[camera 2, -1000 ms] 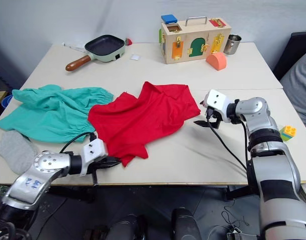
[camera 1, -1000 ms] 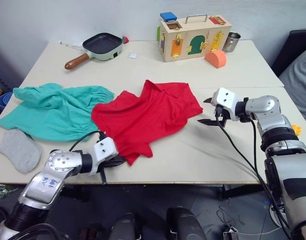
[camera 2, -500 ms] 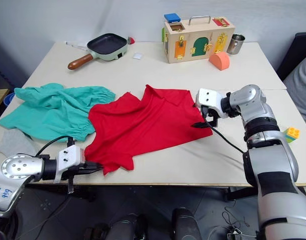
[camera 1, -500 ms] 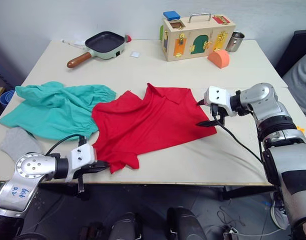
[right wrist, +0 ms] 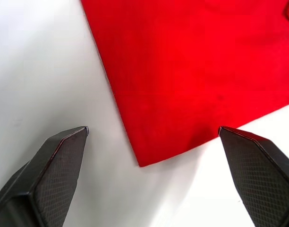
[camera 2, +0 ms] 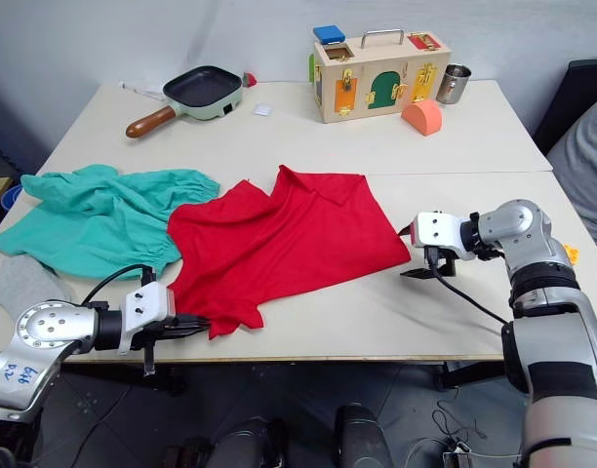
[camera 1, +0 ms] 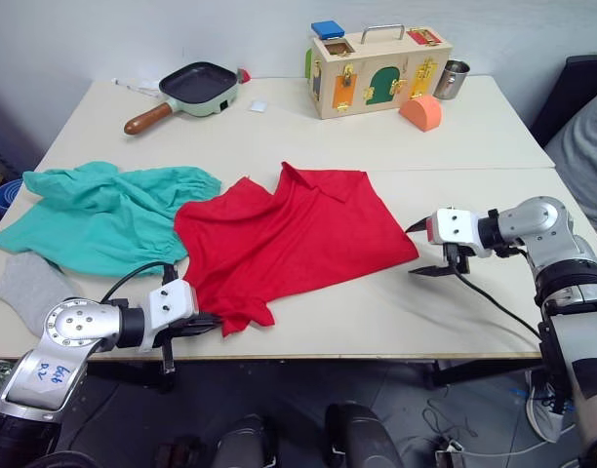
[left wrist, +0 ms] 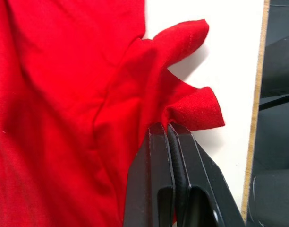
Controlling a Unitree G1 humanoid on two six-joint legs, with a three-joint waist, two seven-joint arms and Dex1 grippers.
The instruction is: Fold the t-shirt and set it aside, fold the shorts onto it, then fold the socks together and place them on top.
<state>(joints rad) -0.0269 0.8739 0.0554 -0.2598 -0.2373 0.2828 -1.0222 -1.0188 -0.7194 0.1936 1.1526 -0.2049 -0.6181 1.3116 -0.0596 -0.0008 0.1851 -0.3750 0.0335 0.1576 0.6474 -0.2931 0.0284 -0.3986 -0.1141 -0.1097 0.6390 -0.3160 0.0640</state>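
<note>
Across the middle of the pale table lies the bright red short-sleeved cloth t-shirt, spread out with folds near its front edge. The left gripper is clenched on a crumpled corner of the shirt's sleeve at the table's front edge. The right gripper hovers just beside the shirt's right corner, fingers spread wide and grasping nothing. Left of the shirt, touching it, lie the teal-green crinkly shorts. A light heather-grey knit sock rests near the table's front left corner.
</note>
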